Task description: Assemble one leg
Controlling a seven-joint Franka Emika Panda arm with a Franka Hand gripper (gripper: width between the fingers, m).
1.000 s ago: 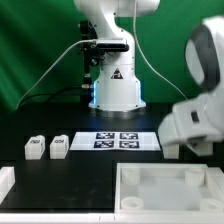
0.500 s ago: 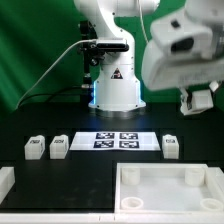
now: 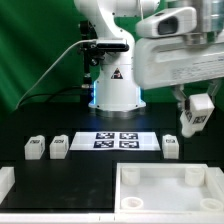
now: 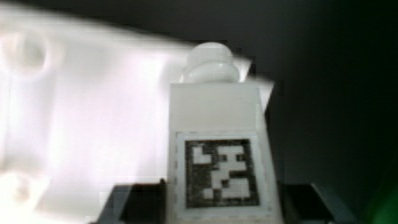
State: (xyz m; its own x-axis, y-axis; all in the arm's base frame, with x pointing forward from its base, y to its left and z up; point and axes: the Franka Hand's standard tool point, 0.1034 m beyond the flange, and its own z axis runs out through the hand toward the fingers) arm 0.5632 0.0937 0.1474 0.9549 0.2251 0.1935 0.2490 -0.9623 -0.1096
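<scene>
My gripper (image 3: 194, 108) hangs at the exterior view's right, above the table, shut on a white leg (image 3: 195, 118). In the wrist view the leg (image 4: 221, 120) stands between my dark fingers (image 4: 139, 205), tag facing the camera and a rounded peg at its far end. My gripper (image 4: 221, 208) grips its near end. Three more legs rest on the black table: two at the left (image 3: 34, 148) (image 3: 59, 146) and one at the right (image 3: 171, 146), below the held leg.
The marker board (image 3: 120, 140) lies mid-table in front of the arm's base (image 3: 115, 92). A large white tray-like piece (image 3: 125, 178) with raised rim fills the front right and shows blurred in the wrist view (image 4: 71, 100). A white part (image 3: 5, 182) sits at the front left edge.
The arm rose from low at the right, uncovering the right-hand leg on the table. It then shifted, and the gripper with the held leg now hangs higher than at first.
</scene>
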